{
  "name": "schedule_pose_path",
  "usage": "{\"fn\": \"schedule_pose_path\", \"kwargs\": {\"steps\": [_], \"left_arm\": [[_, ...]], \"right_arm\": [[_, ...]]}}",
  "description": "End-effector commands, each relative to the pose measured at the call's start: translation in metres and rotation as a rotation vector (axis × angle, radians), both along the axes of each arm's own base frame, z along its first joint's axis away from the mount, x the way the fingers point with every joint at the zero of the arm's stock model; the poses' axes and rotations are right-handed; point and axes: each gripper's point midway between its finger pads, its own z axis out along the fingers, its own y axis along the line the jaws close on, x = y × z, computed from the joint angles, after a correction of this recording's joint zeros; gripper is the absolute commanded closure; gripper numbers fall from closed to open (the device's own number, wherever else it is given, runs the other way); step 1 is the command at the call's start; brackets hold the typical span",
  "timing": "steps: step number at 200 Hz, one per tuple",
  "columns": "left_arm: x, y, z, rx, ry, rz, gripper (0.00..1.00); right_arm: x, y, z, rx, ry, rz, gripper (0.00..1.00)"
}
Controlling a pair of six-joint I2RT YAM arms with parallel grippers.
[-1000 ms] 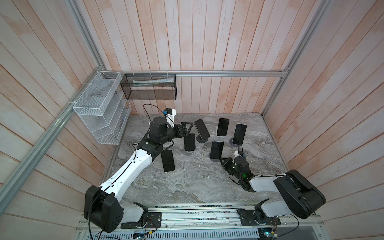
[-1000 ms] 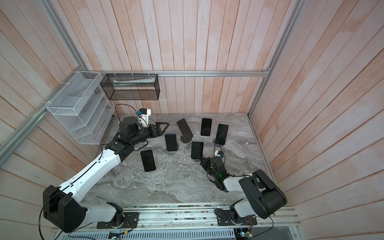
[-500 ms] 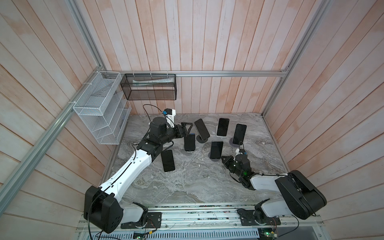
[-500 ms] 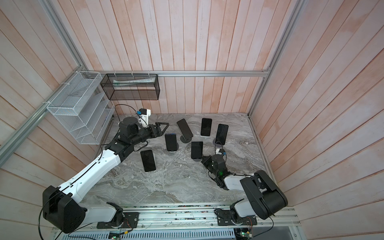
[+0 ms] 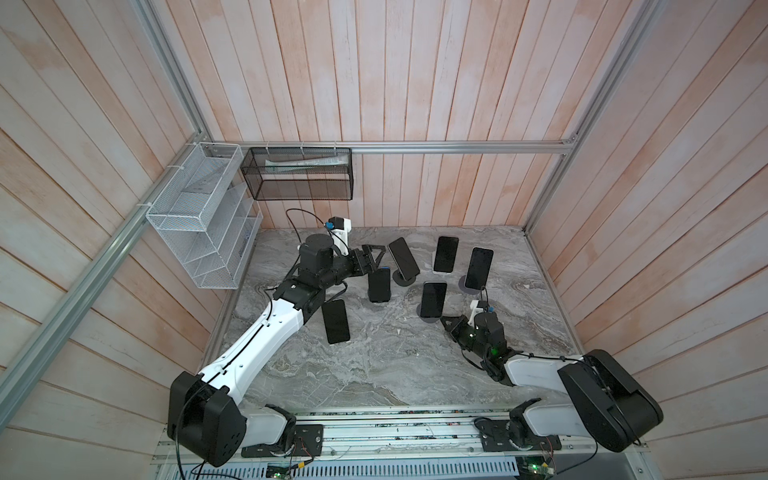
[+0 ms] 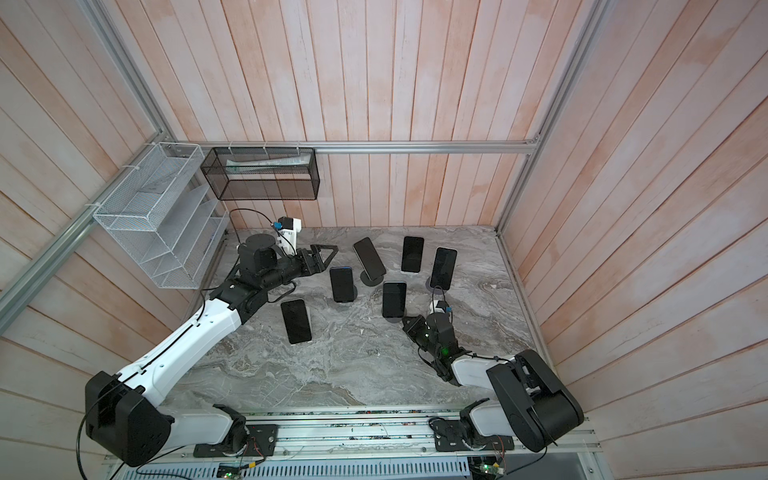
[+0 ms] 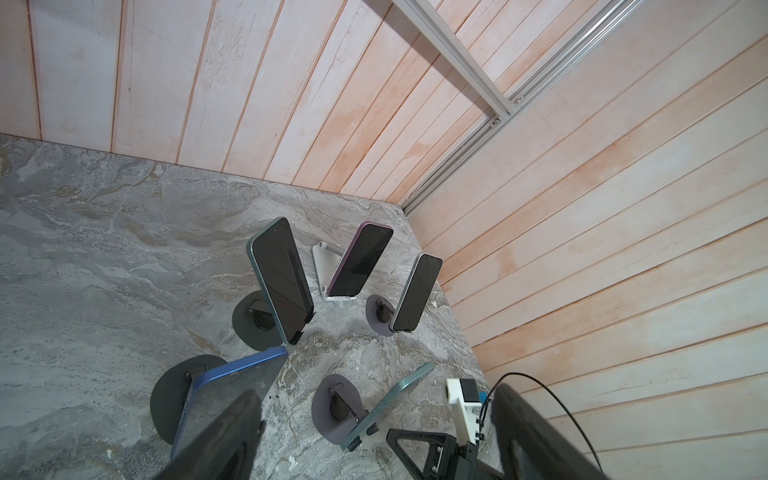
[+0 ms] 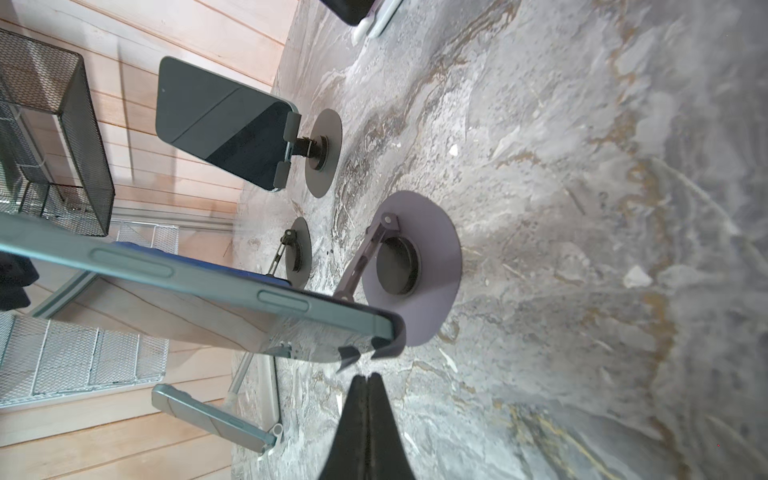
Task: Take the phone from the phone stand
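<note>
All six phones sit on stands (image 7: 249, 328); the left hand (image 5: 373, 258), spread and empty, hovers by the blue phone (image 5: 379, 284); the right hand (image 8: 368, 384), pressed together, is low beside the stand (image 8: 440, 257) of the teal phone (image 5: 433, 298).

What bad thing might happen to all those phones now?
The shut right gripper sits just beside the teal-edged phone on its round grey stand; a nudge might tip it. The open left gripper hangs by the blue-edged phone, with the tilted dark phone close beside; swinging might knock that over.
</note>
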Motion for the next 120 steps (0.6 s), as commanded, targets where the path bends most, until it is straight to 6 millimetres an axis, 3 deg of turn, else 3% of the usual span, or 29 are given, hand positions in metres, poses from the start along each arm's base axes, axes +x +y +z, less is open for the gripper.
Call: {"fn": "schedule_pose_path", "kwargs": {"steps": [1, 47, 120], "left_arm": [[-0.001, 0.003, 0.007, -0.002, -0.033, 0.009, 0.11], [0.000, 0.003, 0.003, 0.000, -0.021, 0.011, 0.11], [-0.001, 0.001, 0.004, 0.001, -0.026, 0.005, 0.11]], "right_arm": [[-0.006, 0.001, -0.010, 0.026, 0.031, 0.009, 1.00], [-0.006, 0.013, -0.016, 0.048, 0.033, 0.072, 1.00], [0.006, 0.011, -0.014, 0.034, 0.015, 0.058, 1.00]]}}
